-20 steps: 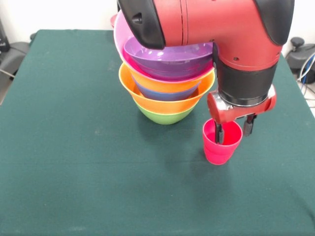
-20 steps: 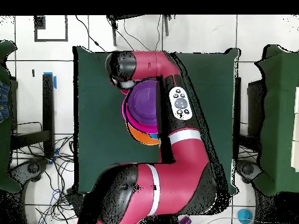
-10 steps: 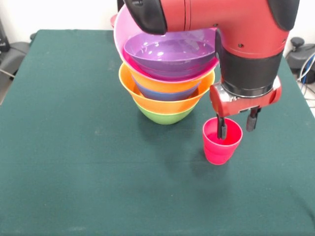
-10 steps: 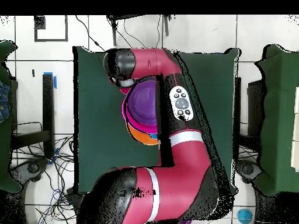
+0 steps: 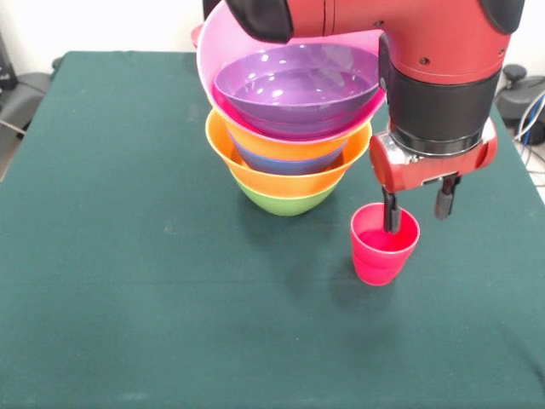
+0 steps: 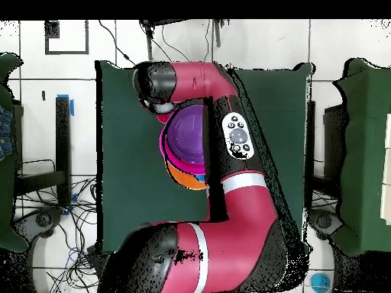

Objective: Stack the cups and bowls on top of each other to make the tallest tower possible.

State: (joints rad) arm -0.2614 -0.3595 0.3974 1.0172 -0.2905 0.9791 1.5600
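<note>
The tower [image 5: 288, 128] stands at the table's far middle: a green bowl [image 5: 285, 203] at the base, then orange [image 5: 255, 181], blue [image 5: 285, 163], orange [image 5: 281, 147], a large tilted pink bowl [image 5: 211, 72] and a purple bowl [image 5: 294, 89] on top. A red cup [image 5: 383, 251] stands upright on the cloth to its right. My gripper [image 5: 416, 213] hangs open just above the cup, the left finger over its mouth and the right finger outside its rim. In the overhead view the arm [image 6: 237, 183] hides the gripper's fingers and most of the cup; the purple bowl [image 6: 187, 137] shows.
A red rim [image 5: 196, 34] peeks out behind the tower at the table's far edge. The dark green cloth [image 5: 128, 273] covers the table. Dark equipment sits off the table at the left [image 5: 17, 85] and right [image 5: 519, 89].
My gripper has risen and drifted slightly right; the finger that reached into the cup is now over its mouth. The red cup stays put on the cloth.
</note>
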